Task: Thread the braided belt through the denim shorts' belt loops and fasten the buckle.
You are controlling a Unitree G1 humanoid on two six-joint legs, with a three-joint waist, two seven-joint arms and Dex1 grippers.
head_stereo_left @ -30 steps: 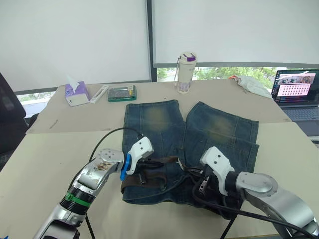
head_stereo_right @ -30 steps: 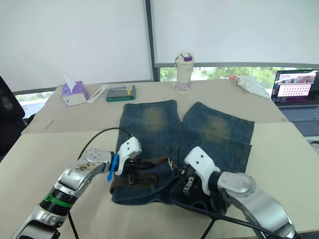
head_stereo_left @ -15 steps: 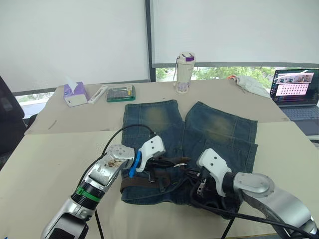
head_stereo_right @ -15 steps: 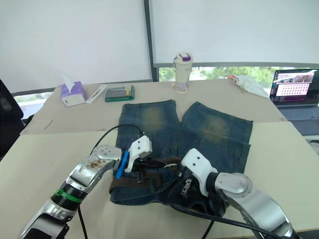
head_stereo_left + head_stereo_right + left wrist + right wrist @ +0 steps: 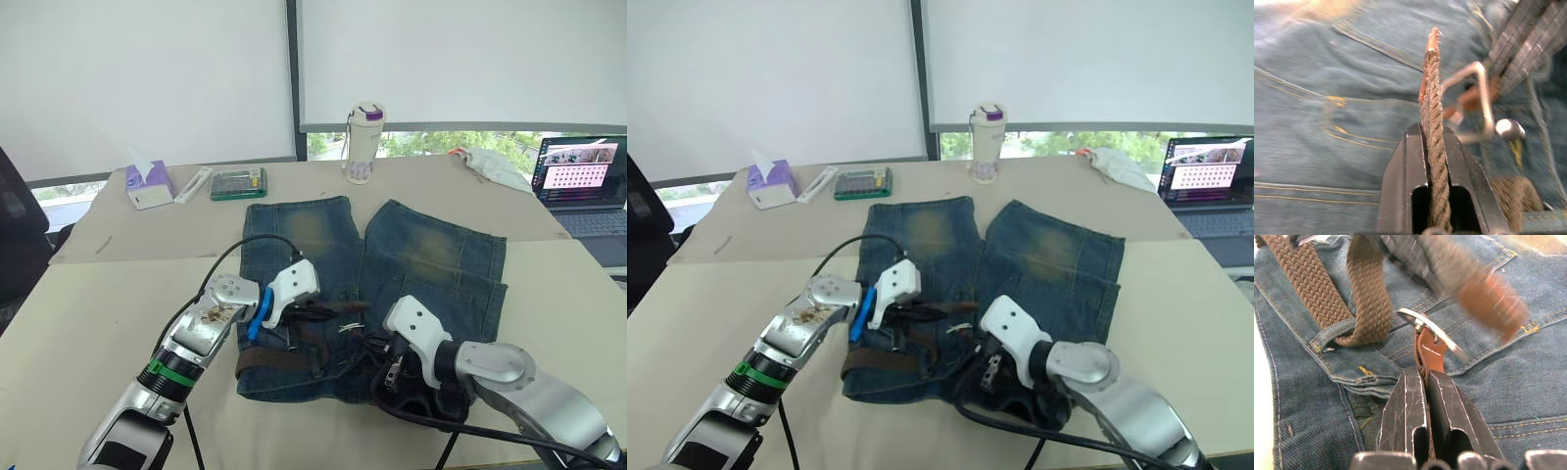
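The denim shorts lie flat on the table with the waistband toward me. The braided belt runs along the waistband's left part and passes under a belt loop. My left gripper is shut on the belt's free end, whose tip sticks out past the fingers, just above the shorts. The silver buckle hangs right beside that tip. My right gripper is shut on the leather tab behind the buckle, at the waistband's middle.
At the table's far side stand a bottle, a tissue box, a flat green case and a crumpled cloth. A laptop sits at the right edge. Black cables trail from both wrists.
My left gripper has carried the belt's end to the right and slightly up, toward the buckle. The right gripper has shifted a little left with the buckle.
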